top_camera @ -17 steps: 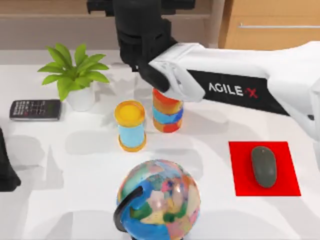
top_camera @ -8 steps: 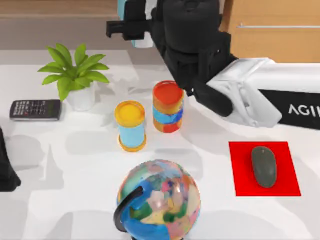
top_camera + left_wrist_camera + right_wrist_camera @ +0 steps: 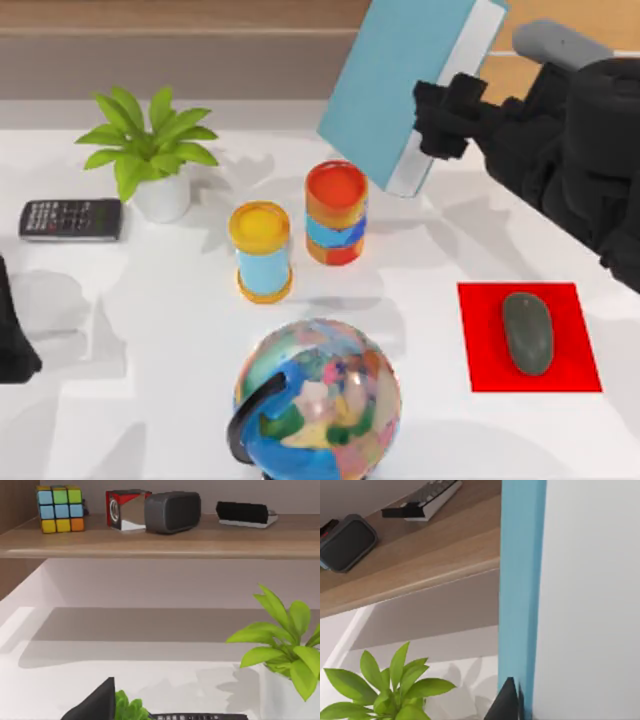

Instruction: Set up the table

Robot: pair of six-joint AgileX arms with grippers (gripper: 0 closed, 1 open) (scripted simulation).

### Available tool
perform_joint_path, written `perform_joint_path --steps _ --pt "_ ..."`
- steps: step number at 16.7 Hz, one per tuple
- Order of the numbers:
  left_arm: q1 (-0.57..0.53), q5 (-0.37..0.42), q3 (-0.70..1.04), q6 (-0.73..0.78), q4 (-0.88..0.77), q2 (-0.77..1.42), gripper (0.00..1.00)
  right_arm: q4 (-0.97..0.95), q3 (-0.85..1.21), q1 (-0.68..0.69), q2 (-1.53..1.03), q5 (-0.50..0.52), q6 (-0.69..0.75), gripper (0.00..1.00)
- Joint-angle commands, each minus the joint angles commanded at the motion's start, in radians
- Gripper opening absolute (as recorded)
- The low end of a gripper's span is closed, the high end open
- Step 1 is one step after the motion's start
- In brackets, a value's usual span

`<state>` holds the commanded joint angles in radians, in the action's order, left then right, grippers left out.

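Right tool (image 3: 432, 125) holds a blue book (image 3: 405, 85) aloft.
Its fingers clamp the book's white page edge, tilted above the table (image 3: 150, 300); the red cup (image 3: 336, 212) stands below; left tool's state: cannot tell.

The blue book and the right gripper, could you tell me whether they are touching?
Touching. In the top view the right gripper is clamped on the white page edge of the blue book, holding it tilted above the table.

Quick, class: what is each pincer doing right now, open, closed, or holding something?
Left pincer: parked at the table's left edge; state cannot be told.
Right pincer: closed on the blue book, held above the table.
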<state>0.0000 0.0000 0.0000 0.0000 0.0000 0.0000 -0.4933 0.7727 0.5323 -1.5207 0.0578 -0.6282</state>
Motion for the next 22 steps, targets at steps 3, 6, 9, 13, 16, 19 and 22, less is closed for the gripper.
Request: perform_joint_path --steps 3,6,9,13,16,19,22 --pt "0.0 0.0 0.0 0.0 0.0 0.0 1.0 -0.016 -0.115 -0.196 0.056 -0.134 -0.168 0.0" --pt "0.0 0.0 0.0 0.0 0.0 0.0 1.0 -0.041 -0.169 -0.424 0.046 -0.248 -0.336 0.0" --pt "0.0 0.0 0.0 0.0 0.0 0.0 1.0 -0.075 -0.159 -0.649 -0.015 -0.344 -0.494 0.0" --pt "0.0 0.0 0.0 0.0 0.0 0.0 1.0 -0.133 -0.059 -0.894 -0.144 -0.442 -0.671 0.0" --pt "0.0 0.0 0.0 0.0 0.0 0.0 1.0 -0.174 0.04 -1.007 -0.257 -0.493 -0.763 0.0" --pt "0.0 0.0 0.0 0.0 0.0 0.0 1.0 -0.199 0.112 -1.051 -0.345 -0.521 -0.812 0.0" --pt "0.0 0.0 0.0 0.0 0.0 0.0 1.0 -0.202 0.126 -1.056 -0.362 -0.525 -0.819 0.0"
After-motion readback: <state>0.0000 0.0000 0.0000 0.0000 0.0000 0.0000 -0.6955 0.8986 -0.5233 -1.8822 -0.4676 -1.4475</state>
